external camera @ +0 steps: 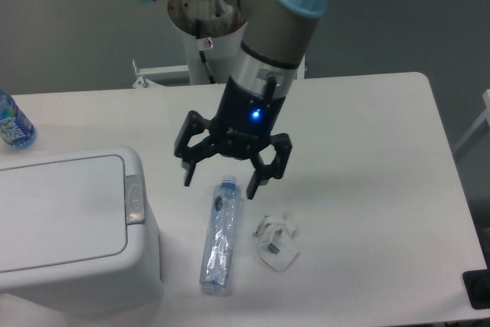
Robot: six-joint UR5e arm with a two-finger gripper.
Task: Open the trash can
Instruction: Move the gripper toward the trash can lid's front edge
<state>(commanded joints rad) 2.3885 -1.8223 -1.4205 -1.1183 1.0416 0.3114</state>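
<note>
The trash can [65, 227] is a large boxy white bin at the front left of the table. Its flat lid is down and the small grey push-button latch [135, 198] sits on its right edge. My gripper [220, 181] hangs above the middle of the table, to the right of the bin and apart from it. Its black fingers are spread open and hold nothing. The fingertips hover high above the cap end of a clear plastic bottle.
A clear plastic bottle [220, 237] lies on the table right of the bin. A crumpled white piece of rubbish [278, 243] lies beside it. Another bottle with a blue label [13, 122] stands at the far left edge. The robot's base [200, 36] is at the back.
</note>
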